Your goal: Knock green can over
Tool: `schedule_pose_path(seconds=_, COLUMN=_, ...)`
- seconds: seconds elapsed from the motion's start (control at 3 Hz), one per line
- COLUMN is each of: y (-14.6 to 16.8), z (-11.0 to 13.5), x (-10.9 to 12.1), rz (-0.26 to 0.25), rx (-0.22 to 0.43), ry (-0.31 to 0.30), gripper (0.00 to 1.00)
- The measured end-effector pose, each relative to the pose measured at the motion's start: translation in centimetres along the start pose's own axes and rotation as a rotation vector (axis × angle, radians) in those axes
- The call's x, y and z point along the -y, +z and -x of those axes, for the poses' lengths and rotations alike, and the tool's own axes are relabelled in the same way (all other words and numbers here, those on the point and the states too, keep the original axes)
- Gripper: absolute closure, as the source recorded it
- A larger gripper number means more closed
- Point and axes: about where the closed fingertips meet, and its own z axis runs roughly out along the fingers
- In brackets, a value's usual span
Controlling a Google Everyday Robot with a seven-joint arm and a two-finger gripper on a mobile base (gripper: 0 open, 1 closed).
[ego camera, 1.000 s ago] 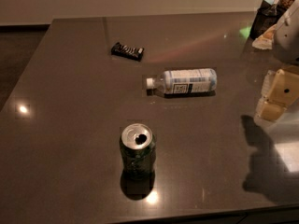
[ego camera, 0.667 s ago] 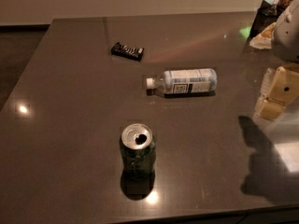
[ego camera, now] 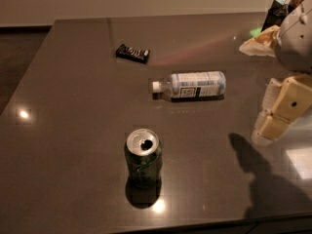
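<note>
At front of bench point(ego camera: 63, 130), green can point(ego camera: 143, 159) stands upright, well apart from claw point(ego camera: 280, 113) hanging at right edge; claw is open. You sweep claw leftward into can's upper side, steering clear of lying bottle point(ego camera: 192, 85).

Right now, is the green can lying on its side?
No, the green can stands upright with its silver top up, and the gripper hangs apart from it at the view's right edge.
</note>
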Motion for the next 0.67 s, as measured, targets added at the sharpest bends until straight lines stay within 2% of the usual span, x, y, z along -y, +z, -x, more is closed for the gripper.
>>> schedule_pose_path(seconds=0.33, y=3.0, z=3.4, x=-2.9, rz=0.038, rx=0.050, ry=-0.060, gripper=0.00)
schedule_pose_path(seconds=0.67, y=7.4, z=5.6, x=-3.9, rz=0.073, rx=0.067, ry=-0.065, gripper=0.00)
